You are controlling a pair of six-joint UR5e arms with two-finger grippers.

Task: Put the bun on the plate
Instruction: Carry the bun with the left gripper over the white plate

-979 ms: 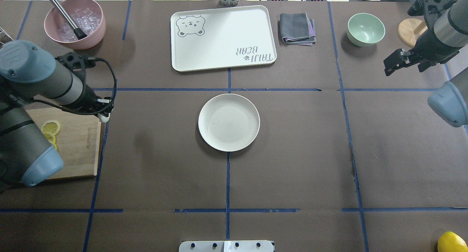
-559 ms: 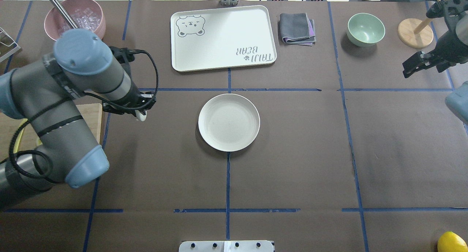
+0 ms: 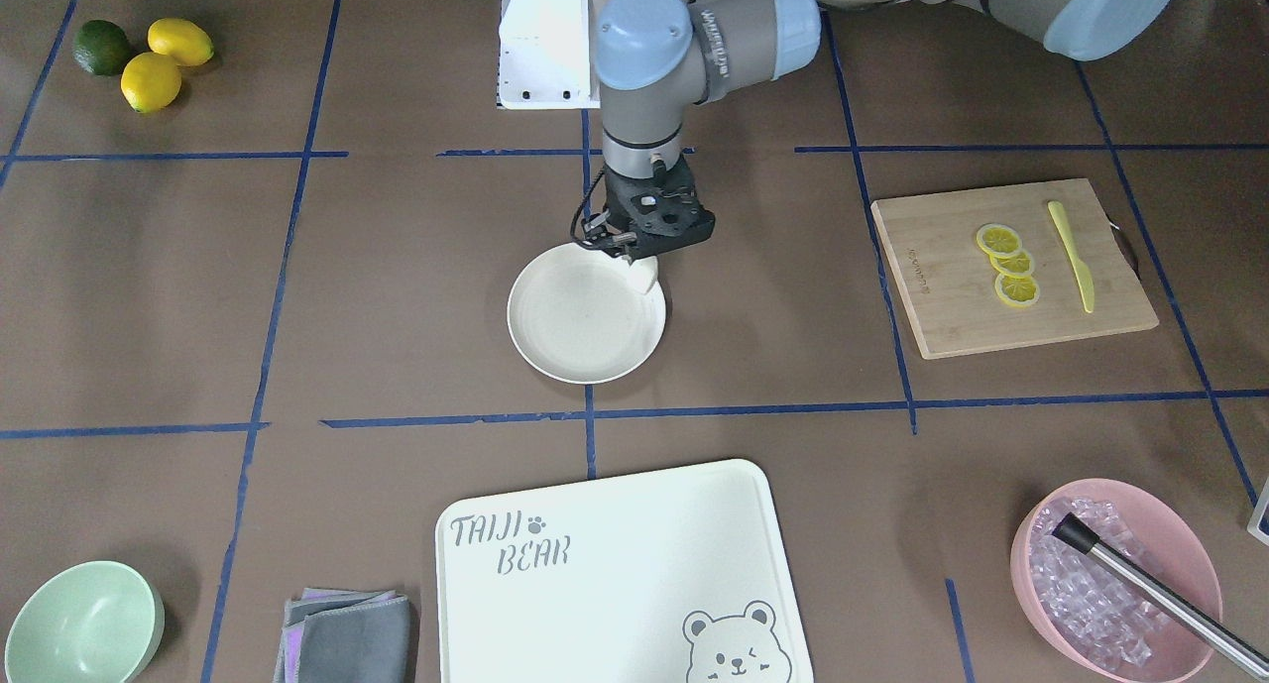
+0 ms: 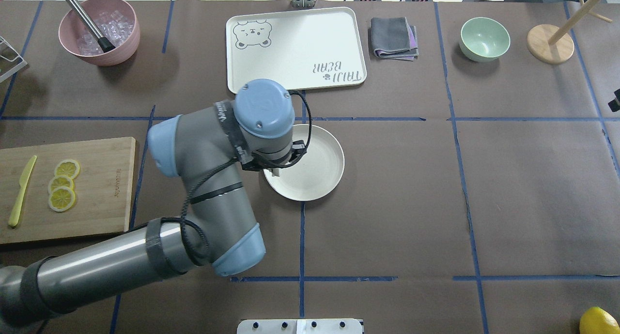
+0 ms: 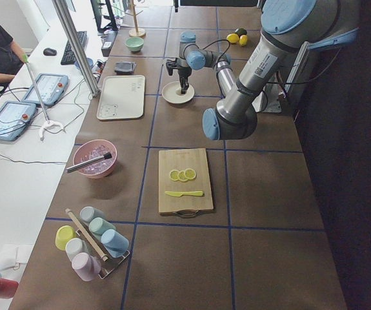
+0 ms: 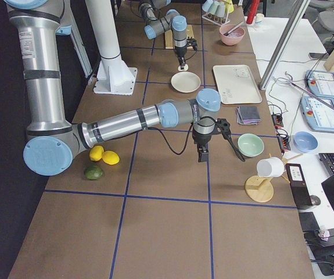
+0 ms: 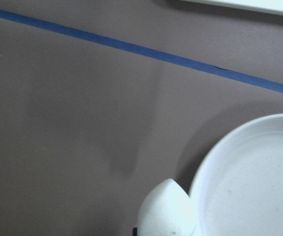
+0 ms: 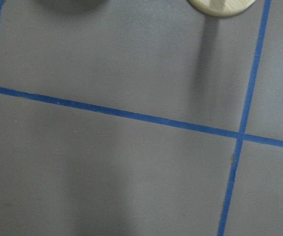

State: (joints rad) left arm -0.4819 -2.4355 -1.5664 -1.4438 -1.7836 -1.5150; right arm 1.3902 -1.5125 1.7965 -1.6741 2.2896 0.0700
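The bun [image 3: 646,277] is a small white lump held in my left gripper [image 3: 639,259], which is shut on it just above the plate's near-left rim. The left wrist view shows the bun [image 7: 165,211] at the bottom, overlapping the edge of the plate [image 7: 249,182]. The plate [image 4: 317,171] is round, cream-white and bare, at the table's middle; my left wrist covers its left part in the overhead view. My right gripper [image 6: 203,152] hangs far off near the table's right end; I cannot tell whether it is open or shut.
A white bear-print tray [image 4: 295,50] lies behind the plate. A cutting board [image 4: 101,193] with lemon slices and a yellow knife is at left. A pink ice bowl [image 4: 99,31], folded cloth [image 4: 393,37], green bowl [image 4: 484,38] and wooden stand [image 4: 550,43] line the back.
My left arm has swung right from the cutting board to the plate's left rim, carrying the bun. My right arm has drawn back toward the right edge of the overhead view.
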